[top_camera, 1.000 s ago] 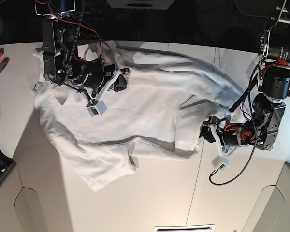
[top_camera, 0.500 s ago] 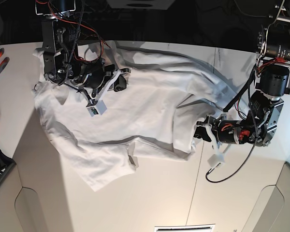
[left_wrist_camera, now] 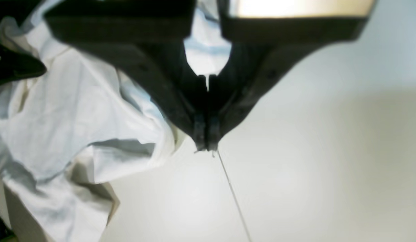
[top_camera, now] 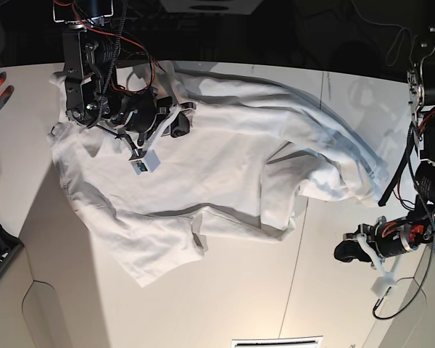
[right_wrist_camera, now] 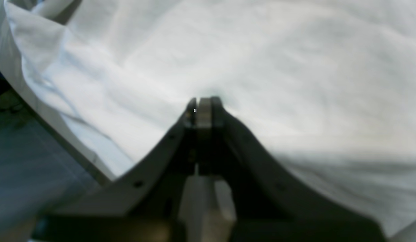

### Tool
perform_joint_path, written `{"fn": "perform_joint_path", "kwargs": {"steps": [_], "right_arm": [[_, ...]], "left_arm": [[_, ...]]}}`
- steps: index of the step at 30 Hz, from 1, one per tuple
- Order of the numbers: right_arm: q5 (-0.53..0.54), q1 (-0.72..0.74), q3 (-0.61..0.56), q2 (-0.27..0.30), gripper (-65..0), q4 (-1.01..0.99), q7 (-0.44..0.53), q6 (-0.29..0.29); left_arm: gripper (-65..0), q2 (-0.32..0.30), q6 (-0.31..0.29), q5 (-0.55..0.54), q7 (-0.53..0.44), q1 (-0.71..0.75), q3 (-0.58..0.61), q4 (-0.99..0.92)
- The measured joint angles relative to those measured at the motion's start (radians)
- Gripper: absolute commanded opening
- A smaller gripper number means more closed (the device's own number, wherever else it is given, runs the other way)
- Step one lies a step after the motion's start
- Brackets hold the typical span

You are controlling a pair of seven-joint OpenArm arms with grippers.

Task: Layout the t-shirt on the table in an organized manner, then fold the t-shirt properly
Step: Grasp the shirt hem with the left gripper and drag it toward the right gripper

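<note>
text: none legible | t-shirt (top_camera: pixel 203 159): no readable print or label | worktop (top_camera: pixel 239 304): no markings readable

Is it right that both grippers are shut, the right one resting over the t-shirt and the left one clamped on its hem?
Not quite. The left gripper is shut but holds nothing: the base view shows it over the bare table, apart from the t-shirt. The right gripper is shut over the shirt, as you said.

We see two black arms with red and black cables, white printed brackets at both wrists (small screw holes dot the dark jaws) and silver motor housings.
</note>
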Motion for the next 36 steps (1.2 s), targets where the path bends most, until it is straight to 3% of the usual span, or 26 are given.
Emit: {"fn": "perform_joint_path", "kwargs": {"steps": [3,4,6,7,9,13,17,18,21,22,28,36], "right_arm": [[0.0,0.0,0.0,0.0,-65.0,0.0,0.0,0.0],[0.0,0.0,0.0,0.0,-65.0,0.0,0.0,0.0],[0.0,0.0,0.0,0.0,-65.0,0.0,0.0,0.0],[0.0,0.0,0.0,0.0,-65.0,0.0,0.0,0.0],[0.0,0.0,0.0,0.0,-65.0,0.0,0.0,0.0],[0.0,0.0,0.0,0.0,-65.0,0.0,0.0,0.0],[0.0,0.0,0.0,0.0,-65.0,0.0,0.0,0.0],[0.0,0.0,0.0,0.0,-65.0,0.0,0.0,0.0],[0.0,0.0,0.0,0.0,-65.0,0.0,0.0,0.0],[0.0,0.0,0.0,0.0,-65.0,0.0,0.0,0.0],[0.0,0.0,0.0,0.0,-65.0,0.0,0.0,0.0],[-0.014,0.0,0.0,0.0,-65.0,0.0,0.0,0.0]], "left_arm": [[-65.0,0.005,0.0,-0.06,0.037,0.019,-0.001,0.0],[-60.0,0.011,0.0,-0.095,0.049,0.03,0.003,0.0],[-38.5,0.027,0.0,-0.136,0.074,0.051,0.035,0.0],[-31.4,0.037,0.0,-0.134,0.072,0.063,0.064,-0.001],[-27.7,0.059,0.0,-0.121,0.068,0.083,0.136,-0.001],[-27.7,0.081,-0.003,-0.003,-0.043,0.114,0.3,0.0],[-28.1,0.101,-0.003,0.088,-0.12,0.12,0.376,0.002],[-31.8,0.107,-0.003,0.097,-0.12,0.117,0.378,0.003],[-60.6,0.114,-0.003,0.098,-0.113,0.119,0.38,0.012],[-65.0,0.114,-0.003,0.097,-0.108,0.121,0.377,0.02],[-65.0,0.111,-0.003,0.114,-0.031,0.129,0.272,0.094],[-65.0,0.038,-0.004,0.111,-0.024,0.126,0.139,0.198]]}}
